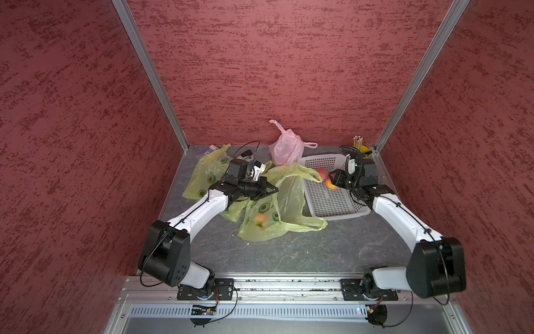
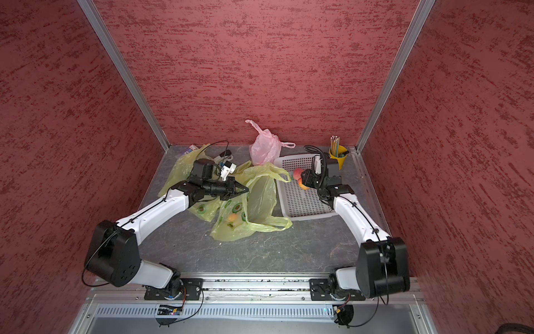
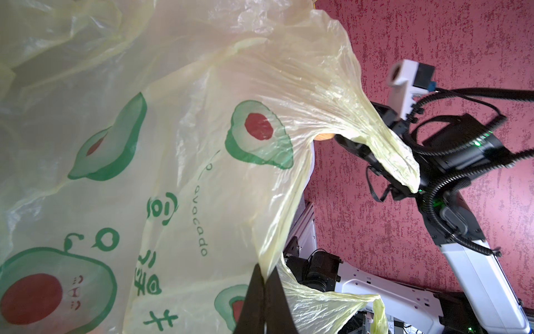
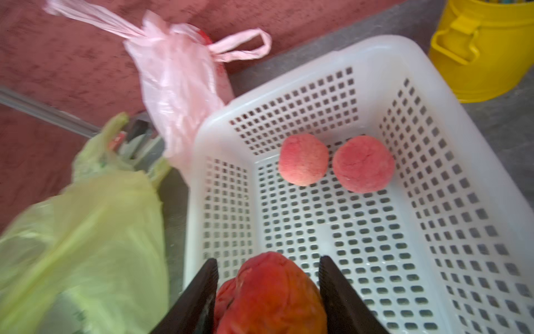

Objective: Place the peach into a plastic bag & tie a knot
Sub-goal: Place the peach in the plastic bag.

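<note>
Yellow-green plastic fills the centre of both top views. The yellow-green bag [image 1: 289,188] rests its bottom on the grey tabletop [image 1: 303,254], and the left fingers [image 3: 255,297] are clamped tight on a pinch of its edge, at bottom centre of the left wrist view.

Right of it sits the white basket [image 1: 329,205], and that's where the action is. The right fingers [image 4: 202,292] are closed on the peach [image 4: 271,295], one finger on each flank, at bottom centre of the right wrist view with the basket floor beneath. The two spare peaches [image 4: 303,159] lie side by side deeper in the basket, untouched.

Now the relation that matters. In a top view the bag lies to the left of the held fruit, just across the basket's left rim, and one bag handle [image 1: 313,175] stretches right up beside the right fingers. So the carry, I reckon, is a short hop leftward in frame, with the right arm plainly the nearer one. The peach is roundish, with no long axis to speak of. Whether the bag's mouth gapes wide enough, I can't tell; from above it reads as a slack fold.

Small print last. The word "avocado" [image 3: 200,215] runs down the bag in green lower-case at the centre of the left wrist view, among halved-avocado cartoons with red stones. Green characters sit beside it that I can't read.
</note>
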Controlling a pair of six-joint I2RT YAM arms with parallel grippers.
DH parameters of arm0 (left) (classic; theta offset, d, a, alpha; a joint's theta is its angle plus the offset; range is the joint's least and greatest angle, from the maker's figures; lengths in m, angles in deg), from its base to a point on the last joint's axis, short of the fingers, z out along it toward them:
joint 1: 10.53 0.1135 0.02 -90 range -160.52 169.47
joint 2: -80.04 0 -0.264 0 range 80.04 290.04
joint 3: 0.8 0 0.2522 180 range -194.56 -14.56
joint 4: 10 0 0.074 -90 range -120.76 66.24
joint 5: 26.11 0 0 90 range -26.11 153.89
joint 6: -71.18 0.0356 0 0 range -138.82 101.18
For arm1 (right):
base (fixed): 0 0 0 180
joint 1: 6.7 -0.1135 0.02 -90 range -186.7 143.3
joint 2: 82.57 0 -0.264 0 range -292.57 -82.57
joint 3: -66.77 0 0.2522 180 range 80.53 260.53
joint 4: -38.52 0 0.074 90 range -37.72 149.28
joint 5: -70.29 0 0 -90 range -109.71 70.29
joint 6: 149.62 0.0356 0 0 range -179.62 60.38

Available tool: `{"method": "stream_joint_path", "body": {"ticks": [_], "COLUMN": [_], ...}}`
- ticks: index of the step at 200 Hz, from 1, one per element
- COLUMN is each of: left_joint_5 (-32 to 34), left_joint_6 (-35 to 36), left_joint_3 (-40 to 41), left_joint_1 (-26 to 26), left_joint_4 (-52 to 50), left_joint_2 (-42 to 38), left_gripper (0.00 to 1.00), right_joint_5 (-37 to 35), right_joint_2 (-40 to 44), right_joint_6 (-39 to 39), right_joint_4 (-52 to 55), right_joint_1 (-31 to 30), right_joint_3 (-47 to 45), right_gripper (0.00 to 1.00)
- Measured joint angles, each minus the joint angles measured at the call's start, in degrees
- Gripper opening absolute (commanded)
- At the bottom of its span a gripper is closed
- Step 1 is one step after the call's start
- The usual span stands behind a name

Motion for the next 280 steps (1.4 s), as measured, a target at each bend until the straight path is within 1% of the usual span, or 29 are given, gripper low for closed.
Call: {"method": "stream_joint_path", "body": {"ticks": [58, 82, 103, 133, 160, 167, 178, 195, 212, 234, 245, 280], "left_joint_5": [0.09, 0.37, 0.87, 1.14, 1.14, 1.18, 1.25, 1.33, 1.31, 1.29, 1.25, 1.03], "left_joint_6": [0.00, 0.00, -0.02, -0.04, -0.07, -0.07, -0.07, -0.04, -0.02, 0.00, 0.00, 0.00], "left_joint_3": [-0.04, -0.13, -0.48, -0.72, -0.72, -0.72, -0.72, -0.72, -0.72, -0.72, -0.72, -0.70], "left_joint_1": [0.02, 0.07, 0.07, 0.07, 0.00, 0.00, 0.00, 0.02, 0.26, 0.83, 1.27, 2.47], "left_joint_4": [-0.39, -0.42, -0.59, -0.79, -0.81, -0.83, -0.83, -0.96, -1.44, -1.73, -1.70, -1.66], "left_joint_2": [0.00, 0.00, 0.00, 0.00, 0.00, 0.02, 0.00, -0.02, -0.15, -0.17, -0.17, -0.17], "left_gripper": [0.00, 0.00, 0.00, 0.00, 0.00, 0.00, 0.00, 0.00, 0.00, 0.00, 0.00, 0.00], "right_joint_5": [17.03, 21.16, 23.17, 23.74, 22.40, 21.64, 19.91, 17.70, 16.96, 16.83, 16.85, 15.85], "right_joint_2": [14.36, 17.42, 18.03, 16.15, 9.75, 7.43, 4.02, -0.20, -3.10, -5.73, -6.19, -5.01], "right_joint_6": [1.16, 1.57, 2.34, 4.76, 6.84, 7.23, 7.78, 8.55, 9.46, 9.86, 9.86, 8.61], "right_joint_4": [6.19, 8.48, 8.22, 4.94, 1.09, 0.42, -0.42, -1.46, -3.04, -4.11, -4.42, -3.54], "right_joint_1": [-0.33, -1.81, -5.64, -12.92, -18.27, -19.45, -20.85, -22.03, -22.45, -22.80, -22.84, -22.93], "right_joint_3": [-2.05, -2.91, -2.95, -2.95, -1.84, -1.09, 0.13, 1.70, 2.36, 3.96, 4.72, 6.71], "right_gripper": [0.37, 0.37, 0.37, 0.38, 0.39, 0.41, 0.48, 0.58, 0.68, 0.78, 0.79, 0.76]}}
